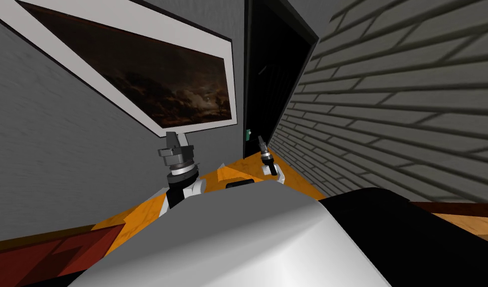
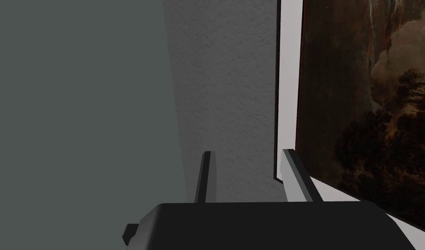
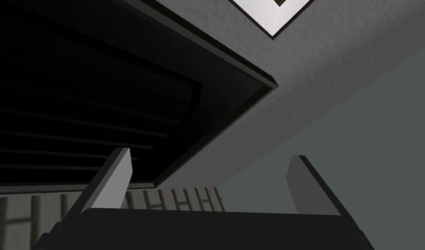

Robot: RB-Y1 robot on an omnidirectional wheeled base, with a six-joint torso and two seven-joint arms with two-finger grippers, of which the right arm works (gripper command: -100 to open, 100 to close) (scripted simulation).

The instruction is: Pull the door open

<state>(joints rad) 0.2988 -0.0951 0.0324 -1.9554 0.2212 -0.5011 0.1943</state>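
Note:
A dark panelled door (image 1: 270, 84) in a dark frame is set in the grey left wall, by the corner with the brick wall. A small teal handle (image 1: 247, 133) sits on its left edge. My right gripper (image 1: 260, 141) is raised just right of that handle, short of the door, and open. In the right wrist view its fingers (image 3: 113, 178) stand wide apart with nothing between them, pointing at an upper corner of the door (image 3: 77, 108). My left gripper (image 1: 173, 141) is held up beside the left wall, its fingers (image 2: 292, 173) apart and empty.
A large framed dark landscape picture (image 1: 153, 79) hangs on the grey left wall. A grey brick wall (image 1: 397, 99) runs close along the right. The floor (image 1: 238, 174) is orange wood. The two walls meet in a corner.

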